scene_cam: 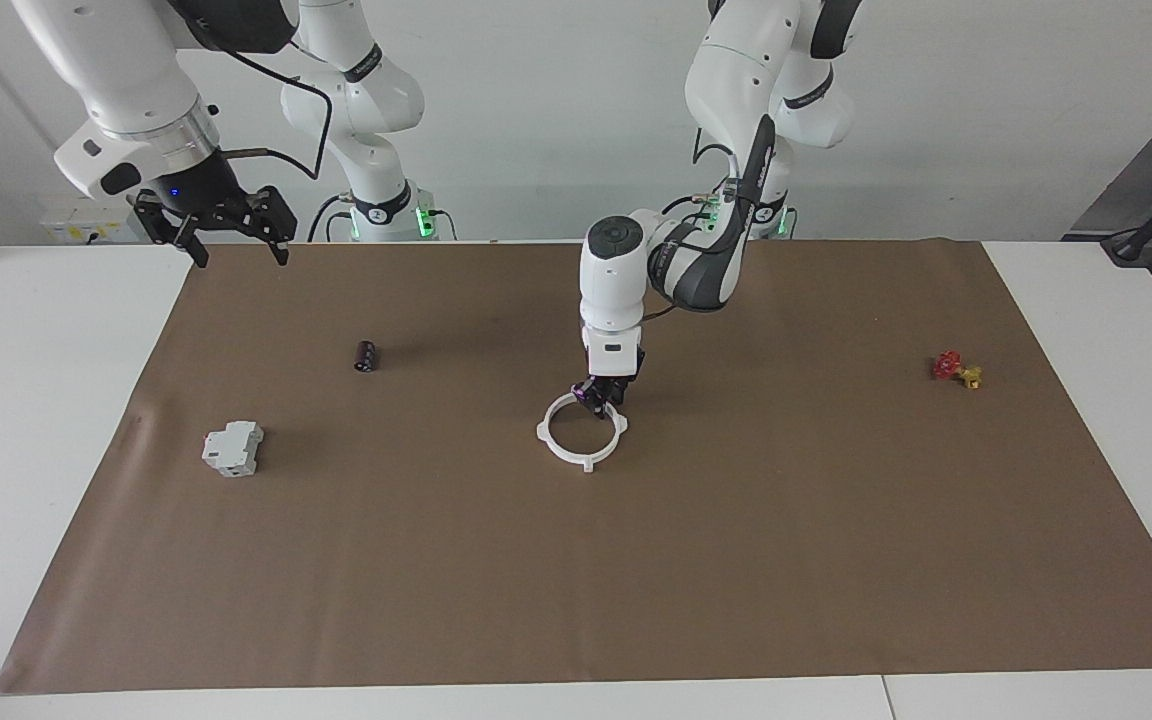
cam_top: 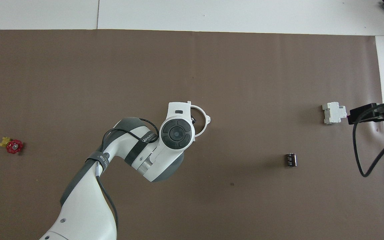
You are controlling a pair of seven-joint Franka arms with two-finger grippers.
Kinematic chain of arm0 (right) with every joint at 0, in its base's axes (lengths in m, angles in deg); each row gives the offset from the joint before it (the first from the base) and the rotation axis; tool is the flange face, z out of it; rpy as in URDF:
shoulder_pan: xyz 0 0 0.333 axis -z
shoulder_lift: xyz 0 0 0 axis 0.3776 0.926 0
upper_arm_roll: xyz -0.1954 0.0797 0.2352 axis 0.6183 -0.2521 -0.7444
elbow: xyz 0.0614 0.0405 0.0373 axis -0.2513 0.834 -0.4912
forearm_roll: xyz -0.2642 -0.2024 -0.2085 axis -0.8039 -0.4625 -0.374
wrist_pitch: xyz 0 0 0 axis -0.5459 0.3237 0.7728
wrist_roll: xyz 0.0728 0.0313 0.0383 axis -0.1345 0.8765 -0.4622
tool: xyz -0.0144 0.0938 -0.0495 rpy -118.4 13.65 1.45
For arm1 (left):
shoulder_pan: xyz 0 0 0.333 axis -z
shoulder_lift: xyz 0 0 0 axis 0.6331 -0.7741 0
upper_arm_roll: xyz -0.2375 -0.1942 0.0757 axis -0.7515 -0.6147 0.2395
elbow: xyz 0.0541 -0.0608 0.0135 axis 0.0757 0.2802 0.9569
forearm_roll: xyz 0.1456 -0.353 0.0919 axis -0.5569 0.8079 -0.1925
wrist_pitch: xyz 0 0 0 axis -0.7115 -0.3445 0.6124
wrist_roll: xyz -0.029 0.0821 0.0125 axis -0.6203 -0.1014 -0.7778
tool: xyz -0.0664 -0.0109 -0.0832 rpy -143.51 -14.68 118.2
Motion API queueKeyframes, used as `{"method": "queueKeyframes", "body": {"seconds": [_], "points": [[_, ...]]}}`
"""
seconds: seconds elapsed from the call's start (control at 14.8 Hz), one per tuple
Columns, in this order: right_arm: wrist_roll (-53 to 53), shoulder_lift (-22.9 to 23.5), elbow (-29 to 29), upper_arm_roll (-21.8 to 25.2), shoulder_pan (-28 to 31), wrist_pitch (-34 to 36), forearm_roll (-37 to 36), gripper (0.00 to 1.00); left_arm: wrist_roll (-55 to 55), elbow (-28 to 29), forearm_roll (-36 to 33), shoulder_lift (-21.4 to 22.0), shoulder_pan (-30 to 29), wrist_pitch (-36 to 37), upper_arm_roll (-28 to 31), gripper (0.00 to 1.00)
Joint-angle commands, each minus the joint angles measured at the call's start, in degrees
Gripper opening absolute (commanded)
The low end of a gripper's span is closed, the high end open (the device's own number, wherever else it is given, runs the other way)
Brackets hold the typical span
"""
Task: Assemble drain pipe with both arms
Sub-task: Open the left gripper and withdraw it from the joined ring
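Drain pipe (scene_cam: 583, 431) flat on brown mat, mid tabletop (scene_cam: 56, 400), arcs look joined into ring. Left gripper (scene_cam: 600, 399) at ring's robot-side rim, fingers apart or clamped: cannot tell. Right gripper (scene_cam: 228, 226) spread, waiting high over mat corner. Step: seating final joint, probably. Next: release if clamped, lift straight up.

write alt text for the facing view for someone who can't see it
The left gripper is down at the robot-side rim of a white ring-shaped drain pipe lying mid-mat. The right gripper waits raised, fingers open, over the mat's corner. A grey-white block, a dark cylinder and a red-and-yellow valve lie apart.
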Motion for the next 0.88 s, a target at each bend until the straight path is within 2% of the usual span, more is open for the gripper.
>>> {"method": "queueKeyframes", "body": {"seconds": [0.0, 0.27, 0.47, 0.61, 0.81], "points": [[-0.4, -1.0, 0.7, -0.6, 1.1, 0.7, 0.8, 1.0, 0.1, 1.2, -1.2, 0.4, 0.8, -1.2, 0.9, 1.0], [-0.4, -1.0, 0.7, -0.6, 1.1, 0.7, 0.8, 1.0, 1.5, 1.1, -1.2, 0.5, 0.6, 0.0, 1.0, 1.0], [-0.4, -1.0, 0.7, -0.6, 1.1, 0.7, 0.7, 1.0, 1.5, -1.1, -1.5, 0.8, 0.2, 4.0, 1.1, 1.0], [-0.4, -1.0, 0.7, -0.6, 1.1, 0.7, 0.8, 1.0, 4.1, -2.2, -1.5, 3.8, -1.0, 8.1, 1.2, 1.0], [-0.4, -1.0, 0.7, -0.6, 1.1, 0.7, 0.7, 1.0, 17.9, -2.2, -1.2, 12.4, -7.2, 17.9, 0.9, 1.0]]}}
